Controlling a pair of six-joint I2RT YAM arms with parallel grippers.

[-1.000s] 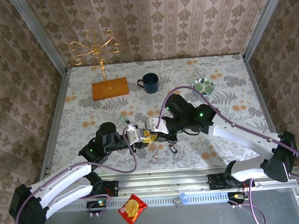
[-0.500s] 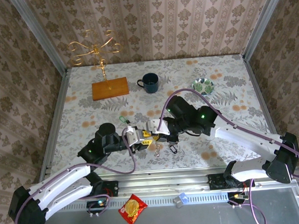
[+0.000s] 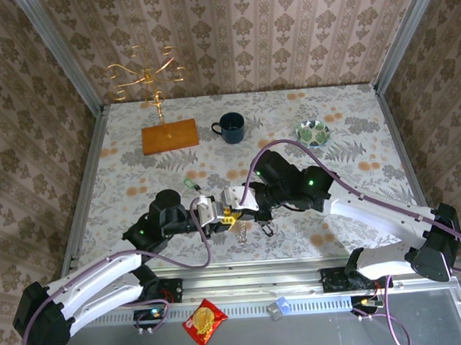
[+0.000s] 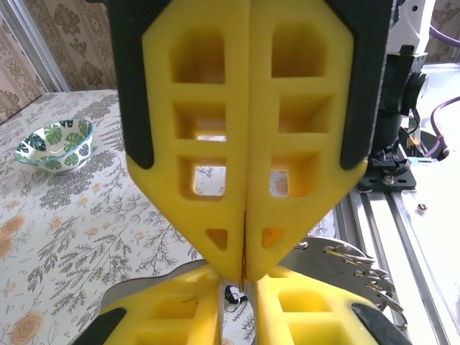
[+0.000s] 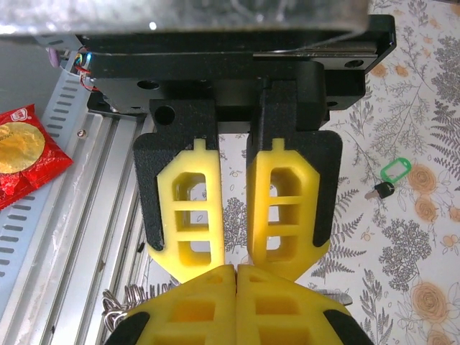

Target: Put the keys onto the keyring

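My two grippers meet tip to tip above the near middle of the table. My right gripper [image 3: 234, 209] [image 5: 237, 267] [image 4: 246, 267] is shut on a thin metal edge, apparently the keyring. A bunch of silver keys [image 3: 240, 233] [image 4: 348, 260] dangles under it. The strap cannot be made out. My left gripper [image 3: 216, 214] [image 4: 241, 284] [image 5: 233, 251] faces it with a narrow gap between its fingers. The metal edge reaches into that gap, but the fingers do not press on it. A green-headed key [image 3: 190, 183] [image 5: 393, 172] lies on the table behind the left gripper.
A small black-headed piece with a ring [image 3: 267, 229] [image 4: 234, 293] lies on the table under the grippers. A dark mug [image 3: 230, 127], a leaf-patterned bowl [image 3: 313, 132] [image 4: 56, 146] and a gold wire stand on a wooden base [image 3: 169, 135] stand far back. A red packet [image 3: 204, 321] [image 5: 21, 151] lies on the front rail.
The left gripper's jaws have narrowed a little. Both grippers have shifted only slightly and stay tip to tip, with the key bunch still hanging below.
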